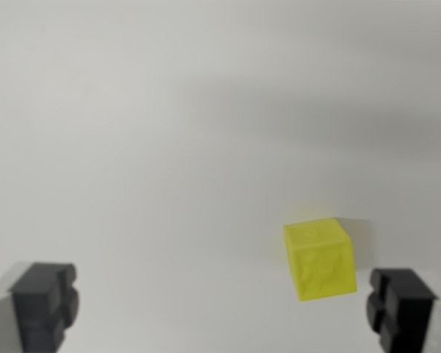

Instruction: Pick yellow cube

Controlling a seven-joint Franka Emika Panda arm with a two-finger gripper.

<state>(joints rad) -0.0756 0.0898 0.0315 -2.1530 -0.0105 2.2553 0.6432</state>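
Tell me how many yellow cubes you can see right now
1. The yellow cube sits on the white surface toward the wrist view's lower right, just inside the right one of the open jaws. Nothing in view could hide another.

I am seeing the yellow cube [320, 259] sitting alone on the pale worktop [169, 147], low toward the wrist view's right, slightly turned, its top and one rough-textured side face showing, casting a faint shadow.
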